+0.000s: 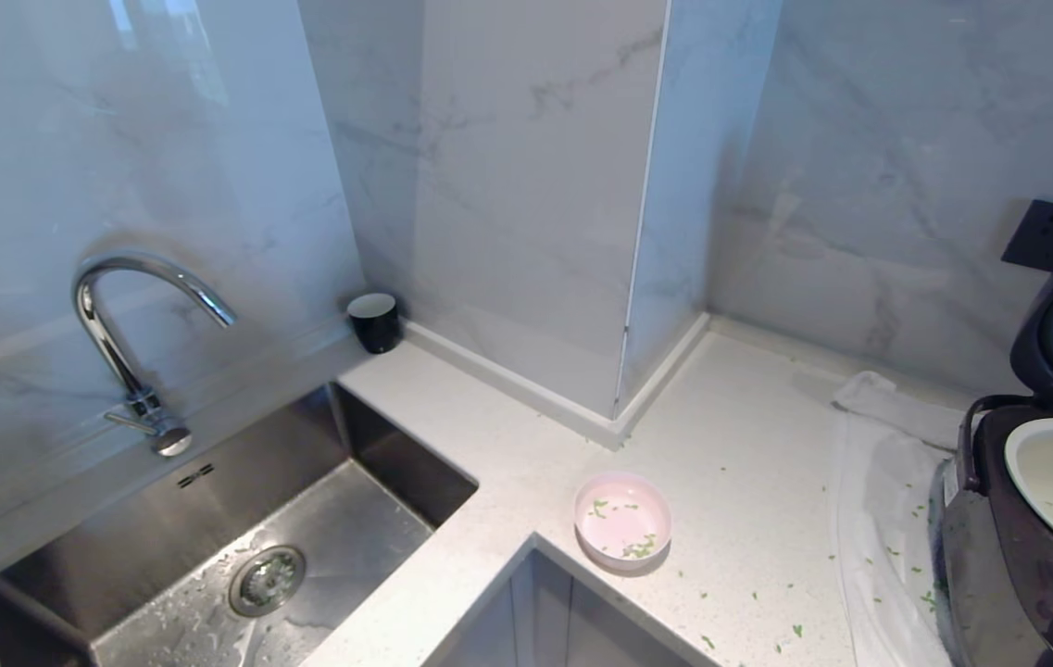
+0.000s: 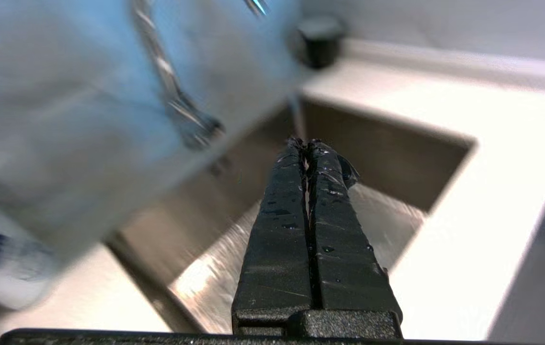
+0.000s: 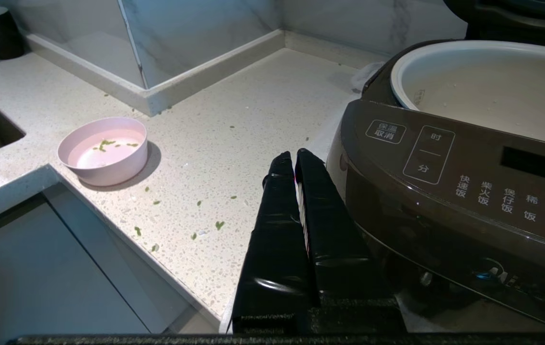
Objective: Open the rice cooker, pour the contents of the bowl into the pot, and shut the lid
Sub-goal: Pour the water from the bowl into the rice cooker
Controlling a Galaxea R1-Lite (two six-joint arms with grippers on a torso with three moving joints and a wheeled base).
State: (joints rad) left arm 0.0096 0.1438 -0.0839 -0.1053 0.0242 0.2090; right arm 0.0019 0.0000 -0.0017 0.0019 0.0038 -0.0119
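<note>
Rice cooker (image 3: 454, 191) front panel, white Chinese labels: one button reads 保温 over 取消; the next reads 时 above 分; beside it stand the columns 快速饭, 柴火饭, 煲仔饭, 稀饭 and 粥/汤.

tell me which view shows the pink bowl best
The right wrist view: the pink bowl sits whole and near on the counter, a few green bits inside. The head view shows it whole but smaller, at the counter's edge. The left wrist view misses it.

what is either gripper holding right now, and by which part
Nothing. The left gripper is shut on itself over the sink, and the right gripper is shut and empty beside the rice cooker. The bowl sits free.
</note>
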